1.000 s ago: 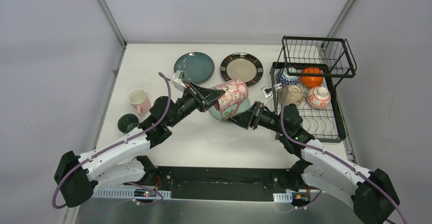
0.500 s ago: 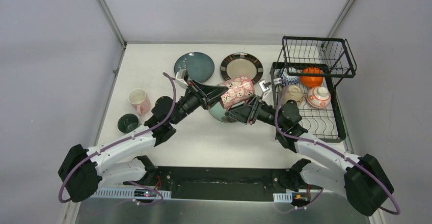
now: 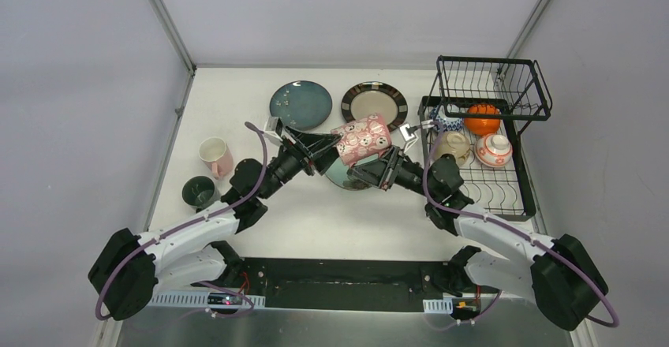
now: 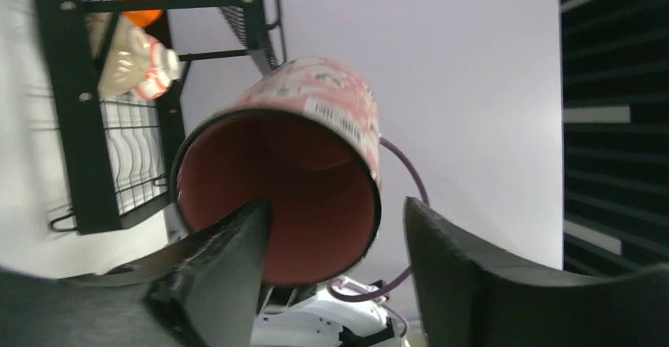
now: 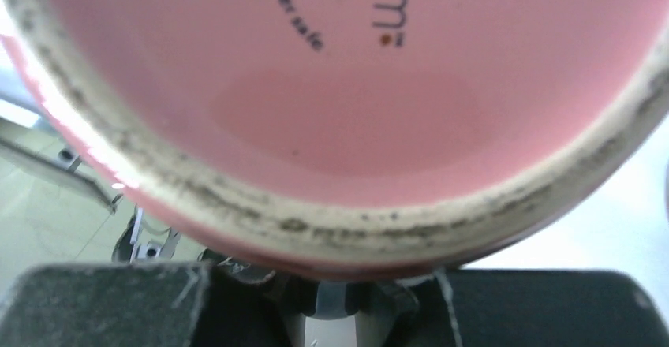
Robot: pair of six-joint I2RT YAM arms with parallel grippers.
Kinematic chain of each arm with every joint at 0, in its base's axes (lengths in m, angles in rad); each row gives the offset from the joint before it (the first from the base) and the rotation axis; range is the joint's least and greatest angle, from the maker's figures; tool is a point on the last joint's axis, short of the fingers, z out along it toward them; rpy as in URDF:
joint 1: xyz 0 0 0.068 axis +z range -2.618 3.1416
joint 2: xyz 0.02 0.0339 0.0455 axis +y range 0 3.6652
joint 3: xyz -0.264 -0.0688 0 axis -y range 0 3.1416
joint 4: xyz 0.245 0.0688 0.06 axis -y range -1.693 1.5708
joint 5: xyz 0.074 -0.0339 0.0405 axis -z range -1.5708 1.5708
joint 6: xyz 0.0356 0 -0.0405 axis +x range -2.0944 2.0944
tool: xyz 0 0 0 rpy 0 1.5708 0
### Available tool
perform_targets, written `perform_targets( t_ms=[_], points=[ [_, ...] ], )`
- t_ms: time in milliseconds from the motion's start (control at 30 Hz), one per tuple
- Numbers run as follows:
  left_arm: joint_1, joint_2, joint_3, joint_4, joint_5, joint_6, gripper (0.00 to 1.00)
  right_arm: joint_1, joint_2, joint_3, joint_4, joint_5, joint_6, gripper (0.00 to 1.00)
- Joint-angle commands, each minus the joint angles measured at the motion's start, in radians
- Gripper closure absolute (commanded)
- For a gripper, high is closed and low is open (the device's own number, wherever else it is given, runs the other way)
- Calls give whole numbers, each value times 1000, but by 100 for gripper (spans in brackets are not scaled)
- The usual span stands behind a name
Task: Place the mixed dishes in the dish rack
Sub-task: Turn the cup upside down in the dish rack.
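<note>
A pink patterned cup hangs on its side above the mint green plate, between my two grippers. My left gripper is open at the cup's mouth: in the left wrist view one finger reaches inside the cup and the other stands clear of its wall. My right gripper is shut on the cup's handle, and the cup's base fills the right wrist view. The black dish rack stands at the right, holding an orange bowl and a red-patterned bowl.
A dark teal plate and a dark-rimmed beige plate lie at the back of the table. A second pink cup and a small dark bowl stand at the left. A beige cup sits in the rack's lower tray.
My left gripper has opened off the cup's rim. My right gripper moved in and shut on the cup's handle. The cup shifted slightly toward the back.
</note>
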Motion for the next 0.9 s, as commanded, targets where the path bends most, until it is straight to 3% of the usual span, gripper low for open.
perform_targets(
  t_ms=[0,133,233,300,500,700,867],
  points=[
    [28,-76,-49,-100,23,50,24,-1,-125,111,-162,222,-98,100],
    [41,-151,-27,-350,14,161,15,-1,-225,160,-420,222,-98,100],
    [47,-172,24,-515,-1,281,11,-1,-266,229,-621,567,-249,100],
    [51,-166,81,-651,-5,367,2,-1,-285,256,-734,675,-259,100],
    [61,-33,296,-957,54,694,1,10,-310,336,-1074,998,-252,100],
    [61,78,464,-1152,117,918,1,47,-250,455,-1398,1342,-135,100],
    [65,89,472,-1182,115,998,1,76,-142,571,-1789,1564,183,100]
  ],
)
